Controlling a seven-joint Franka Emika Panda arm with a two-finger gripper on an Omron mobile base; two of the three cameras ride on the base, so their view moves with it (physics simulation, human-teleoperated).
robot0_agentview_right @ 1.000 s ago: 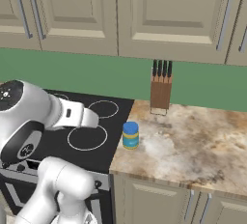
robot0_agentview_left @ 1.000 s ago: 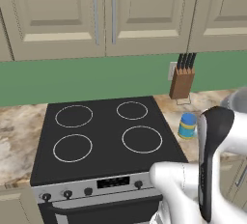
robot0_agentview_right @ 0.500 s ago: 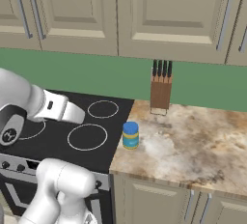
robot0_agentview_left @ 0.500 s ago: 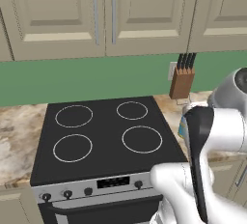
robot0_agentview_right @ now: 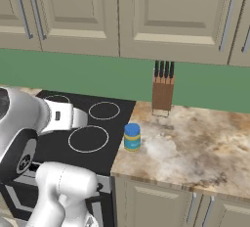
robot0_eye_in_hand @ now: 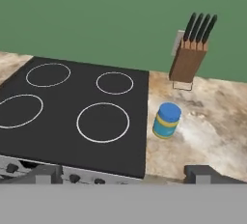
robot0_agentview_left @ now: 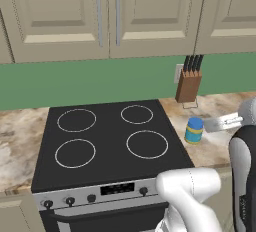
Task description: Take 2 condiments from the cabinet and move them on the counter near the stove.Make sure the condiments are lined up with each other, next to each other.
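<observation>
Our hand point(robot0_eye_in_hand: 123, 174) has its two fingers spread wide apart with nothing between them. Ahead of it, slightly to the right in the hand view, we see the blue jar point(robot0_eye_in_hand: 167, 120) standing upright on the worktop point(robot0_eye_in_hand: 212, 136), just beside the stove point(robot0_eye_in_hand: 72, 117). Beyond the jar, the knife block point(robot0_eye_in_hand: 189, 59) stands against the green wall point(robot0_eye_in_hand: 96, 20).

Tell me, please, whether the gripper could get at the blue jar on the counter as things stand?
Probably yes: the blue jar stands alone beside the stove, the knife block well behind it, and the gripper is open, facing it.
</observation>
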